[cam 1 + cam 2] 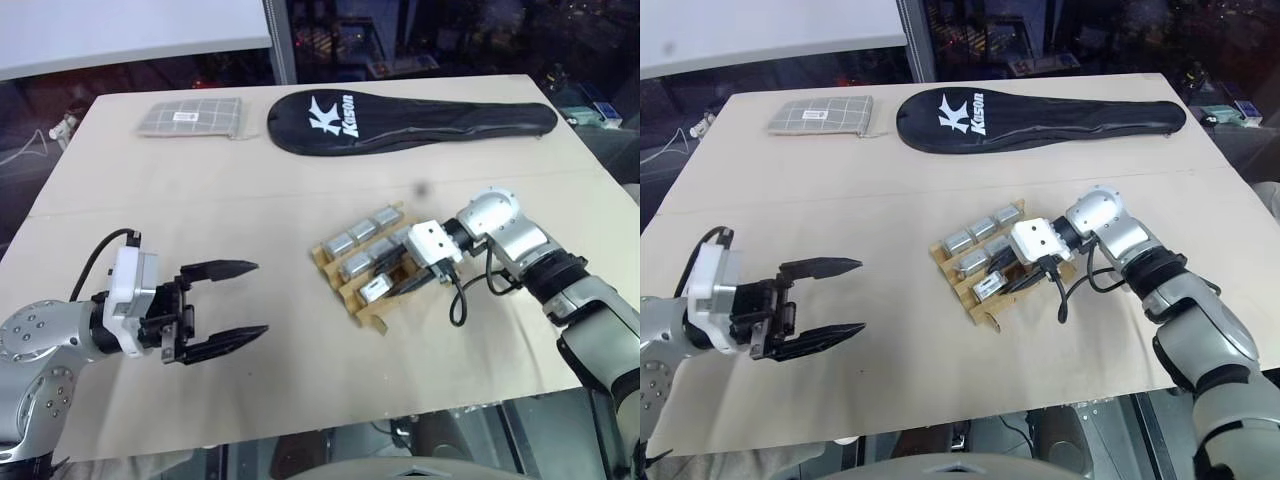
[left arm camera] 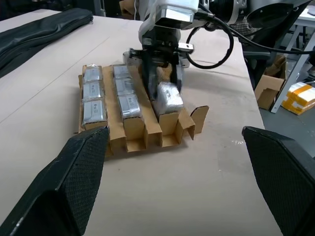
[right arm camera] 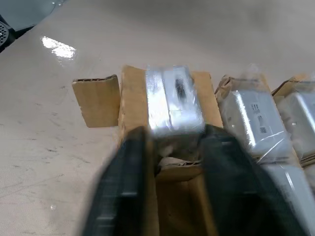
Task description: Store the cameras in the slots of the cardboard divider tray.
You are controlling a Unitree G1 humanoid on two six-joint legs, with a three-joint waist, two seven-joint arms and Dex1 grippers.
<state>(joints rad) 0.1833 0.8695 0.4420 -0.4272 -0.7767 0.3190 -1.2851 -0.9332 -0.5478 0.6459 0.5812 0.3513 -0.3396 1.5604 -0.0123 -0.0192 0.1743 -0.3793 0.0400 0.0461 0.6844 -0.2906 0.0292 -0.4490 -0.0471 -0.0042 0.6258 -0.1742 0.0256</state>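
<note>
The cardboard divider tray [image 1: 368, 318] lies on the table in front of me, right of centre. Several silver-grey cameras [image 1: 362, 230] fill its far and middle rows. One more camera [image 3: 173, 105] lies in the nearest row, close to that row's open end. My right gripper [image 1: 390, 280] reaches in from the right and is open, with a black finger [image 2: 147, 78] on each side of that camera. My left gripper [image 1: 260, 297] hovers wide open over bare table well to the left of the tray, holding nothing.
A black racket bag [image 1: 400, 120] and a grey gridded pouch [image 1: 190, 117] lie along the far side of the table. The table's front edge [image 1: 330, 430] runs below the tray. Cardboard boxes [image 2: 268, 88] stand on the floor beyond the table's right side.
</note>
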